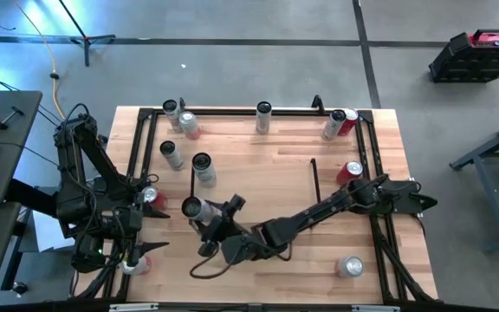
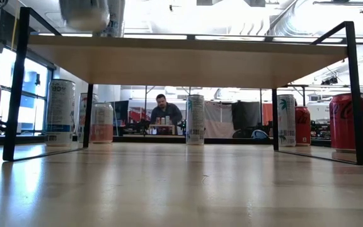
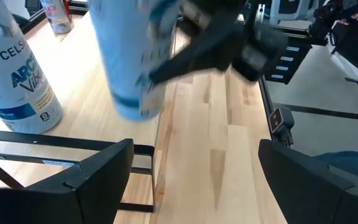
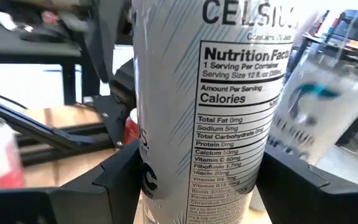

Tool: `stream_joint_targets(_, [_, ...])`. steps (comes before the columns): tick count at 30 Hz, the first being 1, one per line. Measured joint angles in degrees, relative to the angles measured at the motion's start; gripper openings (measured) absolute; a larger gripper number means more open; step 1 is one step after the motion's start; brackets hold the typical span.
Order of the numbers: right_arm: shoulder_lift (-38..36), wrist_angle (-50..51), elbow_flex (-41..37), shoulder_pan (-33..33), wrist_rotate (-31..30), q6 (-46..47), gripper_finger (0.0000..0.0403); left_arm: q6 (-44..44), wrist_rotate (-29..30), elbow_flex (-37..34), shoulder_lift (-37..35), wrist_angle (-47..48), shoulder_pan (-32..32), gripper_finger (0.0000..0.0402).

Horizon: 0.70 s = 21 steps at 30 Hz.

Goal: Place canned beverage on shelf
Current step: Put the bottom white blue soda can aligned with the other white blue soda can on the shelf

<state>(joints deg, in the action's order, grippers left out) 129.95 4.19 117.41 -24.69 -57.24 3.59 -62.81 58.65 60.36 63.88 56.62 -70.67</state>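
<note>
1. Far left of the high view: left gripper [image 3: 194,149] parked by the table's lower-left corner. Jaws spread wide, nothing between them. Waiting, no part in the step.

2. Left of centre in the high view: canned beverage [image 1: 192,208], a tall silver-white can, upright. Gripped round its body by the right gripper [image 4: 197,174], with one dark finger on each side of the label, closed about as far as the can's width allows. Right arm stretched in from the right edge of the table.

3. Step in hand, as judged: the carry-and-set-down. Can already lifted and brought to the shelf [image 2: 188,60], not yet released.

4. Can against shelf: in the low view, only the can's blurred bottom visible in the upper left of the frame, at or a little above the top face of the light-wood board, near the board's left end frame. Touching or just clear of the board, cannot tell.

5. Centre of the high view: board hard to separate from the tabletop of the same wood. Thin black wire ends the best guide to its extent.

6. Next move, as judged: carry the can further back and right, then lower until the base sits flat on the board, well inside the end frame. Then spread the fingers evenly and draw back level so as not to tip the can.

7. Worth watching: another silver can [image 1: 202,166] standing near, just above the held one in the high view. Further right, a red can [image 1: 350,172], well apart and no obstacle.
</note>
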Motion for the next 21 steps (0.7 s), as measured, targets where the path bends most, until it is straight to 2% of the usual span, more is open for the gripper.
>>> stream_joint_targets(4, [-4.9, -1.3, -5.2, 0.1, 3.3, 0.4, 0.0252, 0.0, 0.0, 0.0, 0.0, 0.0, 0.0, 0.0335])
stream_joint_targets(7, [-9.3, -5.3, -12.1, 0.0, 6.7, -1.0, 0.0252, 0.0, 0.0, 0.0, 0.0, 0.0, 0.0, 0.0335])
stream_joint_targets(14, [-16.3, -34.5, -34.3, 3.2, 24.0, -4.0, 0.0252, 0.4, 0.3, 0.0, 0.0, -0.1, 0.0, 0.0335])
stream_joint_targets(16, [-16.3, -39.0, -37.4, 5.2, 27.6, -3.8, 0.0252, 0.3, 0.3, 0.0, 0.0, -0.2, 0.0, 0.0335])
stream_joint_targets(21, [-16.3, -40.5, -38.5, 8.8, 34.8, -3.6, 0.0252, 0.0, 0.4, 0.0, 0.0, -0.5, 0.0, 0.0335])
